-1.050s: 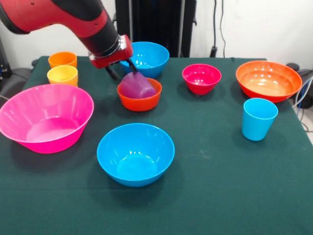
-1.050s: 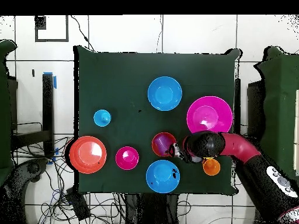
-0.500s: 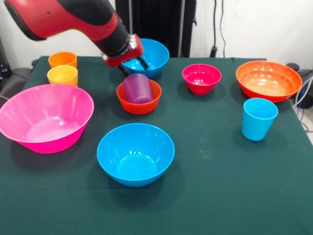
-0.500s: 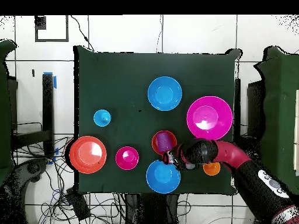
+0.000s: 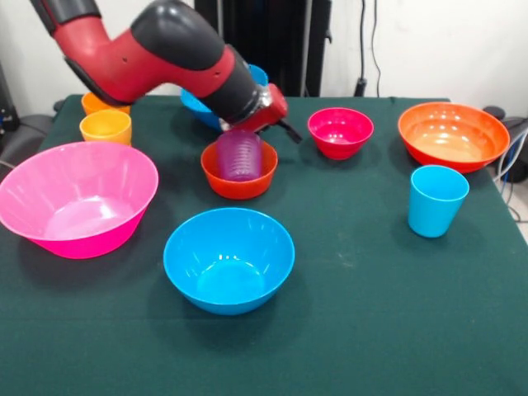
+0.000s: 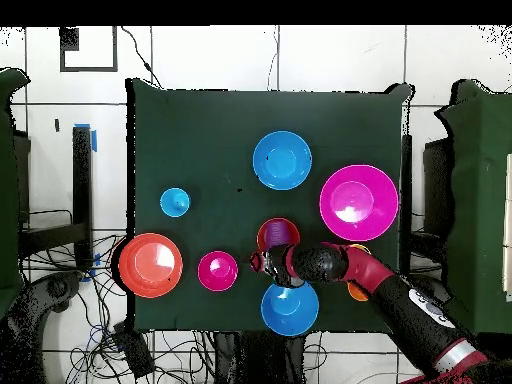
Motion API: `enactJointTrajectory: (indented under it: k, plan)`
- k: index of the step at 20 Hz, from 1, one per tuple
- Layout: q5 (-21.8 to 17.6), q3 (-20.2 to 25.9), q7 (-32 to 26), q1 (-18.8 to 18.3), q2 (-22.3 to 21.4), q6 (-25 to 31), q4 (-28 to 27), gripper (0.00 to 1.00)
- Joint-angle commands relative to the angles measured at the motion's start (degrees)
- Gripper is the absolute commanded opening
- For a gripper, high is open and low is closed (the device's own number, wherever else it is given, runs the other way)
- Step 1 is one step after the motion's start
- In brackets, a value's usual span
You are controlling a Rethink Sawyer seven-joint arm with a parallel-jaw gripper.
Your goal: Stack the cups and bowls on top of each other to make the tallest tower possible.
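The ribbed purple cup (image 5: 240, 155) (image 6: 277, 235) stands inside the small orange bowl (image 5: 239, 181) (image 6: 262, 231). My gripper (image 5: 257, 125) (image 6: 262, 263) hovers just behind and above the cup's top, open and holding nothing. The arm hides most of the far blue bowl (image 5: 198, 104) (image 6: 290, 310) and part of the orange cup (image 5: 93, 103) (image 6: 358, 293). In front of the orange cup stands the yellow cup (image 5: 106, 127). The light blue cup (image 5: 436, 200) (image 6: 175, 202) is upright at the right.
A big pink bowl (image 5: 76, 198) (image 6: 359, 197) sits at the left and a blue bowl (image 5: 228, 260) (image 6: 281, 160) in the near middle. A magenta bowl (image 5: 340, 132) (image 6: 217, 270) and a wide orange bowl (image 5: 452, 136) (image 6: 151, 264) stand at the back right.
The purple cup went from tilted to standing in the small orange bowl, free of my grip. My arm swung rightward across the far blue bowl, past the cup.
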Motion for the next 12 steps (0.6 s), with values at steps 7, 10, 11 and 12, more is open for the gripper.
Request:
enactJointTrajectory:
  k: [7,10,11,12]
  plan:
    - [-1.5,6.1,-4.7,3.0,-2.3,-3.5,-0.9,1.0]
    - [-1.7,6.2,-3.7,3.0,-3.6,-3.6,0.0,1.0]
    - [-1.7,6.2,-2.9,2.9,-4.5,-4.0,0.7,1.0]
    - [-1.7,6.2,-2.2,2.7,-5.4,-4.3,1.5,1.0]
